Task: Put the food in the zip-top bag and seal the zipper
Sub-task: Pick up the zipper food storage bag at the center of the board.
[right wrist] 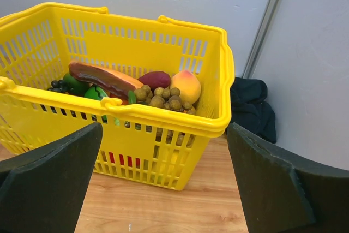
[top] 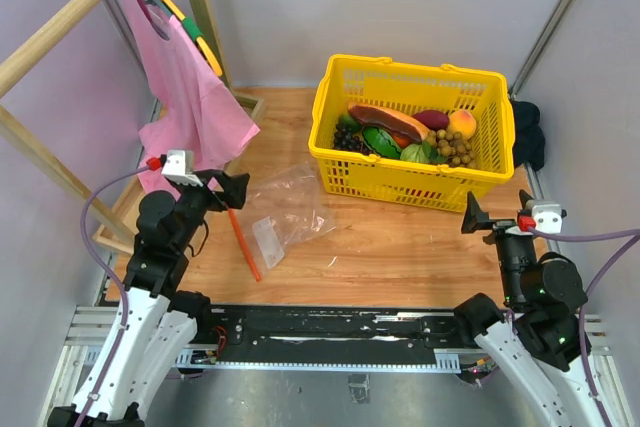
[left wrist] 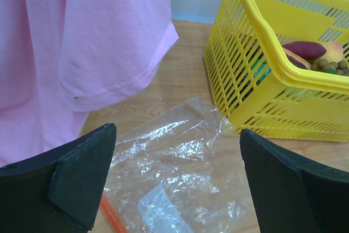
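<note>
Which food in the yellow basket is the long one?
The brown bread roll, stretched out lengthwise; the peach and brown balls are small and round.

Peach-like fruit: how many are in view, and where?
1. The peach-like fruit lies in the yellow basket, toward its far right corner, beside the purplish piece and the cluster of tan balls. Others could be hidden deeper in the basket.

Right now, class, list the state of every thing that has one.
zip-top bag, lying flat on the table, nothing inside
yellow basket, upright, holding the food
pink shirt, hanging
left fingers, open, empty
right fingers, open, empty
</note>
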Robot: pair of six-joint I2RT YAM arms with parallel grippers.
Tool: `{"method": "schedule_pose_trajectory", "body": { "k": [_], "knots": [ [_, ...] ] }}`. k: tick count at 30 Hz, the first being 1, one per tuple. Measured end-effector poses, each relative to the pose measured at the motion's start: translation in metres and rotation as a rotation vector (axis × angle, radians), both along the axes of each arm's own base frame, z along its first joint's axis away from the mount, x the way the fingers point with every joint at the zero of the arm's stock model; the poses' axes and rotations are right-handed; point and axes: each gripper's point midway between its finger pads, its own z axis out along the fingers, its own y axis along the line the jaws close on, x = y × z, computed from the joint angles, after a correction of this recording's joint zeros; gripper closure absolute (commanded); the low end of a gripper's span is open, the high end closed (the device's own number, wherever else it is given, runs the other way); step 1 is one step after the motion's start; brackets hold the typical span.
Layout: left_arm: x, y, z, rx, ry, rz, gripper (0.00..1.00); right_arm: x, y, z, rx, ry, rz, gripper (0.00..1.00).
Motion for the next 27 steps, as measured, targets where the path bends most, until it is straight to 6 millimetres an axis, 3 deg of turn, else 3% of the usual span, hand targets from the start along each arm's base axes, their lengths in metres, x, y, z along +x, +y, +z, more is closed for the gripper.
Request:
{"method": "schedule_pose_trajectory", "body": {
  "k": [14,20,27],
  "knots": [
    [-0.003,-0.002,-0.038,-0.177,0.264,0.077,0.01,-0.005,0.013,0.006,-0.001,-0.033,0.088,0.02],
    [-0.013,0.002,-0.073,-0.271,0.45,0.17,0.01,-0.007,0.02,0.008,-0.005,-0.045,0.127,0.02],
    [-0.019,0.01,-0.121,-0.262,0.658,0.282,0.04,-0.012,0.021,0.012,0.002,-0.071,0.151,0.02]
  ]
}}
